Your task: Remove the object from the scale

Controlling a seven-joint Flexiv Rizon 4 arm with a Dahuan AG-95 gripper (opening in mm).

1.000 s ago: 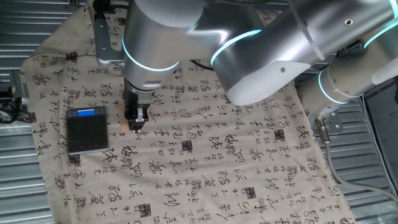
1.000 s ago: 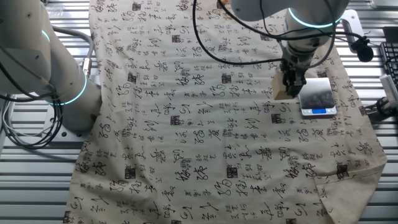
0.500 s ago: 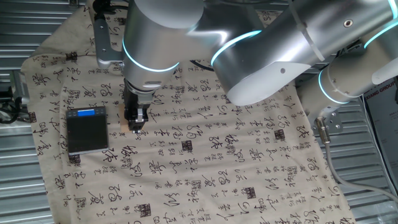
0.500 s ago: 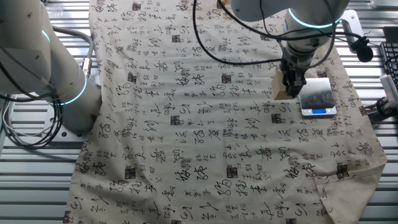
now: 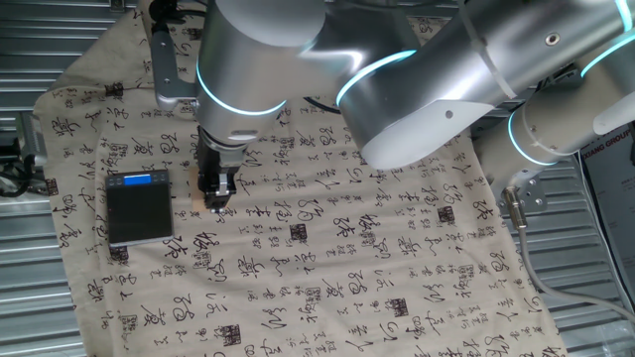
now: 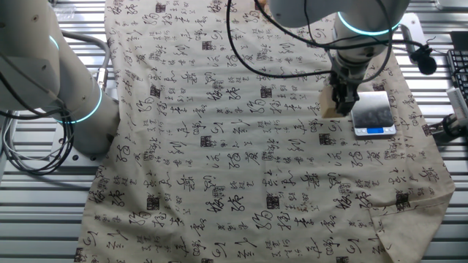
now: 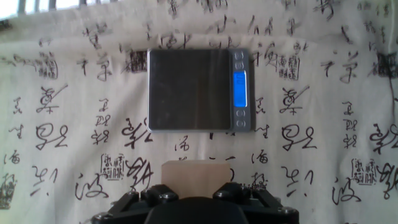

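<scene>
Nothing has shifted over the last second: arm, block and scale sit as they did, so I judge this a pause at the set-down. Toward the desk's (image 5: 417, 297) left edge in the one fixed view lies the scale (image 5: 139, 207), platform bare, blue display lit. Just to its right, off the platform, the object (image 5: 201, 201) sits low at the printed cloth (image 5: 327, 248), though contact with it is not clear. The tool (image 5: 216, 193) is clamped on the object, fingers closed against its sides; the hand view shows the block (image 7: 193, 172) between the finger bases. Removal looks done; release remains
</scene>
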